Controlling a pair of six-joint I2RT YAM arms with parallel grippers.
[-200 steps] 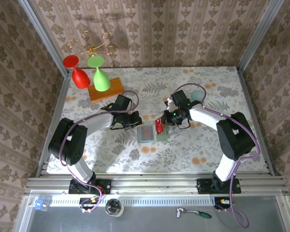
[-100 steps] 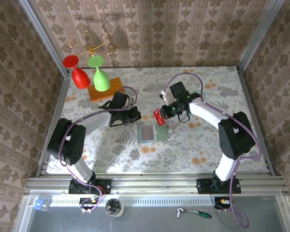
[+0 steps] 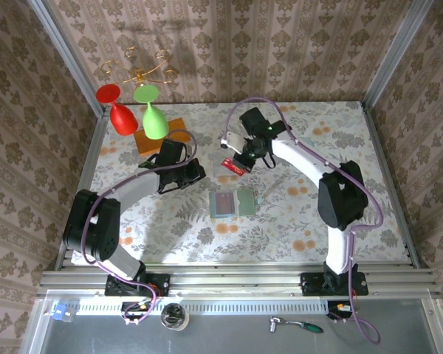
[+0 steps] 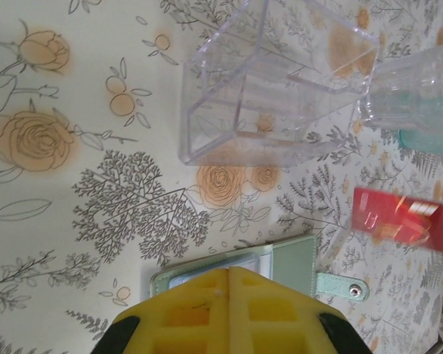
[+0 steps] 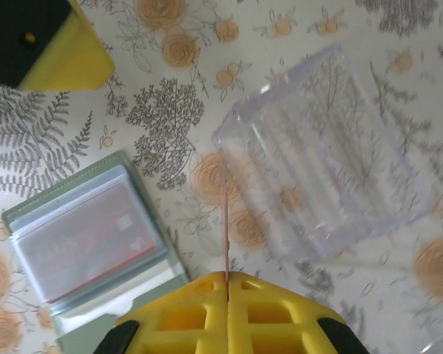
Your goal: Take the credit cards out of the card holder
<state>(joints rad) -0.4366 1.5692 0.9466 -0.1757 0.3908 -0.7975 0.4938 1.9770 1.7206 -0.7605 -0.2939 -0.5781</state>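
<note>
The right claw (image 5: pixel 227 280) pinches a red credit card (image 5: pixel 227 221) edge-on, its long axis running straight out from the fingertips toward a clear box (image 5: pixel 321 155). The open card holder (image 3: pixel 233 202) lies flat on the worktop (image 3: pixel 310 221), nearer the bases. The left claw (image 4: pixel 227 284), pressed together and empty, hovers beside it.

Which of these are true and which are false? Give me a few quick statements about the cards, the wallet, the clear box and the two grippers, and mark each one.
1. The right gripper pinches a red card. True.
2. The wallet is folded shut. False: it lies open on the table.
3. The left gripper is shut with nothing in it. True.
4. The clear box has a card inside. False: it looks empty.
5. A second card sits in a wallet pocket. True.
</note>
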